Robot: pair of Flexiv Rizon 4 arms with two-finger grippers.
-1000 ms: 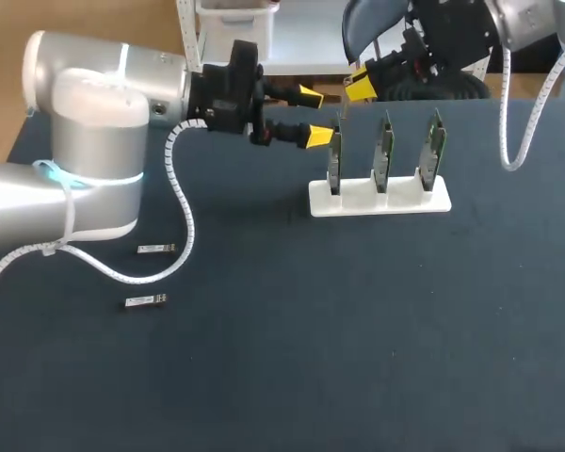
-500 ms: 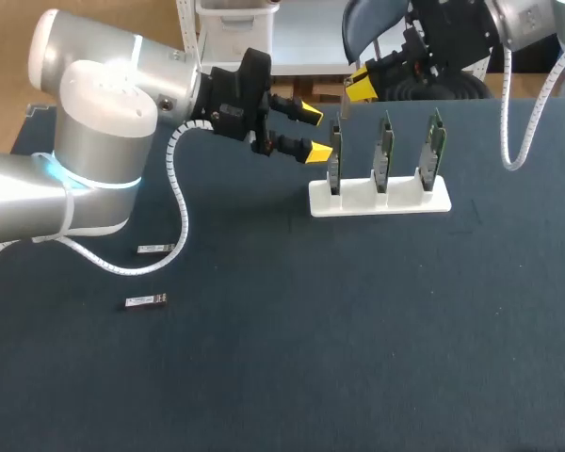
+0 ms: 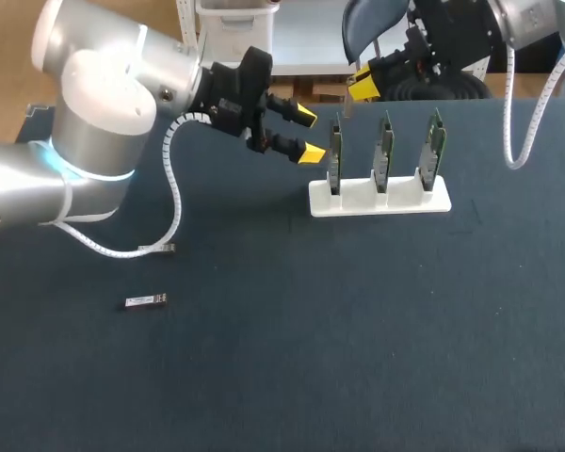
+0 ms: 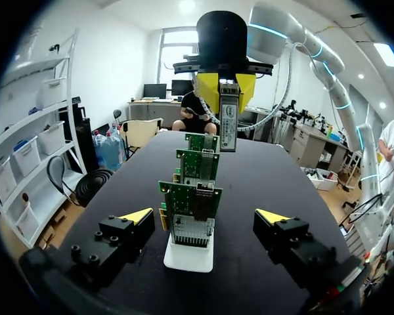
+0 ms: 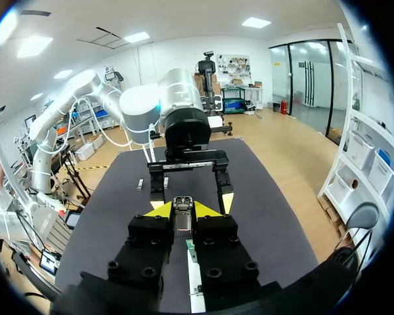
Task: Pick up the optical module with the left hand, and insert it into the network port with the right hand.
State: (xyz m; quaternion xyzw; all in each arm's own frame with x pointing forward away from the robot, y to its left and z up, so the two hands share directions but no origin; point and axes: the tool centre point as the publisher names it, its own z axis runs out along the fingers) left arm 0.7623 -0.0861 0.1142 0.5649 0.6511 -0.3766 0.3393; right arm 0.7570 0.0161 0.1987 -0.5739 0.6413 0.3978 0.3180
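The right tool (image 5: 182,209) is pinching the optical module (image 4: 228,121), just beyond the circuit boards (image 3: 384,151); the left tool (image 3: 309,134) is hovering spread, left of them.

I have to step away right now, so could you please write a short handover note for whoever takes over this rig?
The left gripper is open and empty, beside the end of the white holder.
The right gripper is shut on an optical module, raised over the holder's three boards and clear of them.
Two spare modules lie on the table, one in the open and one partly under the left arm's cable.
Done: a module is in the right gripper.
Left: insert it into a network port on a board; that step is not yet done.
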